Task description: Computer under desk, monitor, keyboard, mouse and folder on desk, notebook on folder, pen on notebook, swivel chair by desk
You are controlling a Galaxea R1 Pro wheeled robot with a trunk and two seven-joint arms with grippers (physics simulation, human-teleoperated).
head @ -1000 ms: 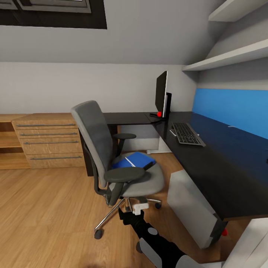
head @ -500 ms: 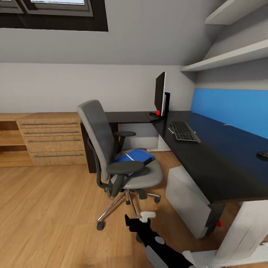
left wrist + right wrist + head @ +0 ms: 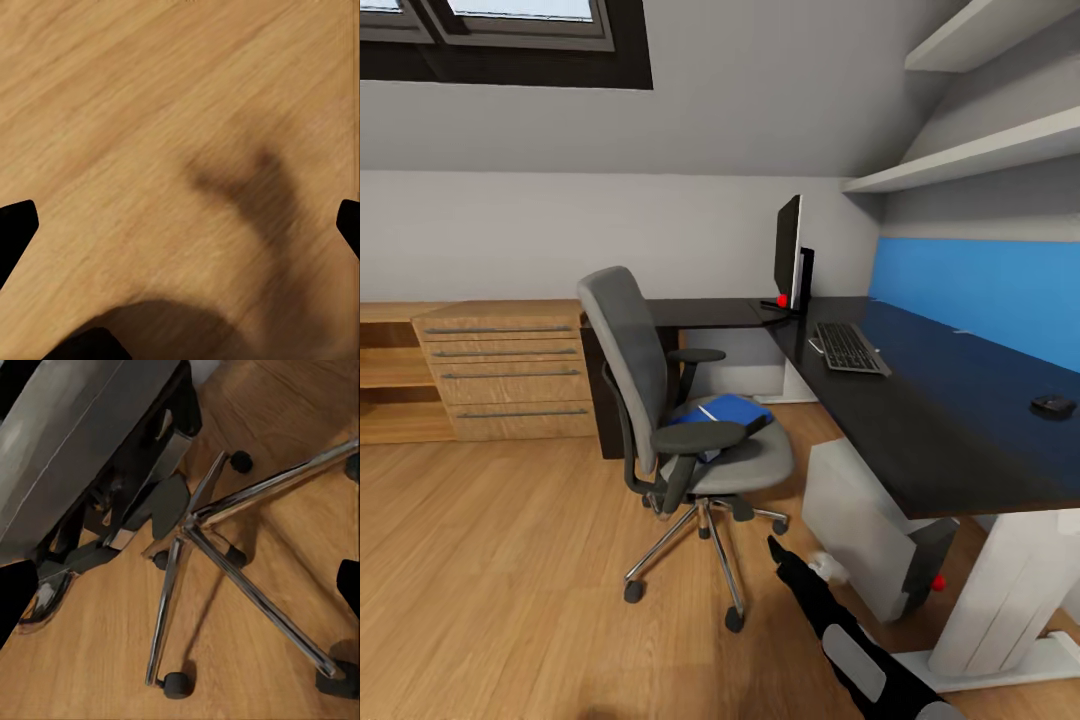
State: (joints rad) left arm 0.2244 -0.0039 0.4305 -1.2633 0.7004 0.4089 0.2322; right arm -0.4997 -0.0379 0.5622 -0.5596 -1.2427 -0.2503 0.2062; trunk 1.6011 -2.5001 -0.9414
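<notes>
- Head view: monitor (image 3: 790,250), keyboard (image 3: 848,347), mouse (image 3: 1052,404) are on the desk (image 3: 920,420).
- You still must move the folder (image 3: 725,412) off the swivel chair (image 3: 680,420).
- Both grippers: fingers spread wide, empty.

a light wooden drawer unit (image 3: 510,372) stands against the white wall on the wood floor (image 3: 490,560). a blue wall panel (image 3: 985,285) runs beneath two white shelves (image 3: 970,150).

desk (image 3: 920,420): monitor (image 3: 789,251), keyboard (image 3: 848,347), mouse (image 3: 1052,405)
swivel chair (image 3: 740,465): folder (image 3: 725,413)
floor (image 3: 510,560): swivel chair
</notes>
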